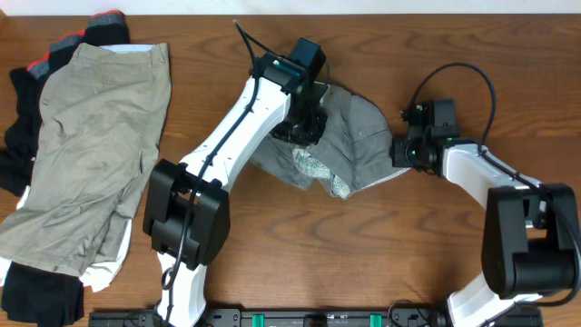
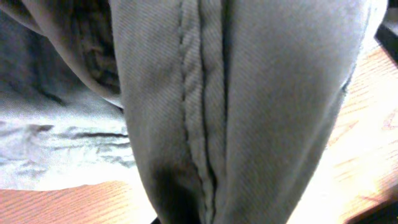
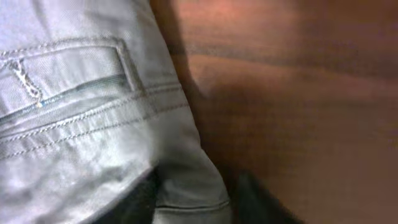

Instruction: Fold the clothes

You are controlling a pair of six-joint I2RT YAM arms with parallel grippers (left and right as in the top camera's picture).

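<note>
Dark grey shorts lie crumpled at mid-table, with a pale pocket lining showing at their near edge. My left gripper is shut on their left part. In the left wrist view the grey cloth with its double seam hangs over most of the frame and hides the fingers. My right gripper is at the shorts' right edge. In the right wrist view the hemmed corner sits between its two dark fingers, closing on it.
A pile of other clothes lies at the far left: khaki shorts on top, black pieces, red-banded ones and a white one. Bare wooden table lies in front of the grey shorts.
</note>
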